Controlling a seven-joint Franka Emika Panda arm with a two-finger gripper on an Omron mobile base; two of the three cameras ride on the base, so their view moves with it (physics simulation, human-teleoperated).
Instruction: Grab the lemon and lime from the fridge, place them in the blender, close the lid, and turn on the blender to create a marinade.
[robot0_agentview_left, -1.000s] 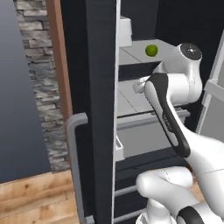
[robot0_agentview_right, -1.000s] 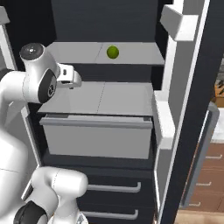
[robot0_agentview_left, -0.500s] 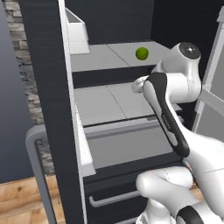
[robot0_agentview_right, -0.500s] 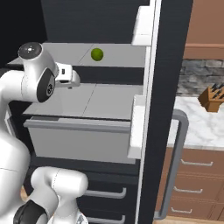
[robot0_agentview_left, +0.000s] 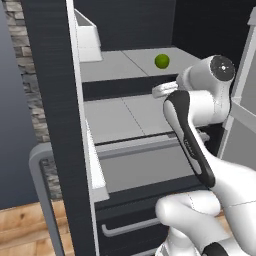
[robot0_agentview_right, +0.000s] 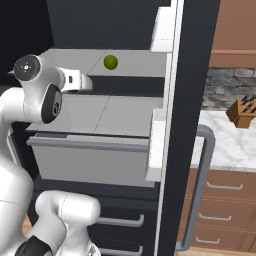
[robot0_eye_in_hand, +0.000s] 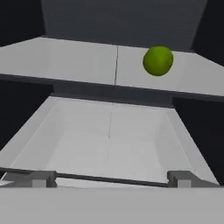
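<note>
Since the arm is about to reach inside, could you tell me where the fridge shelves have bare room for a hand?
The upper shelf is bare across its left half, from the centre seam to the dark side wall. Its right half holds the lime, with some bare shelf around it. The lower shelf, between the upper shelf's front edge and the drawer, is bare throughout.

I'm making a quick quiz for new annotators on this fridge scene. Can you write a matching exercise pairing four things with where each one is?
Things:
1. lime
2. knife block
3. white bin
4. drawer

Places:
A. on the marble counter right of the fridge
B. below the lower shelf, pushed in
C. on the upper shelf
D. on the door, high up

Pairs: 1-C, 2-A, 3-D, 4-B
</note>
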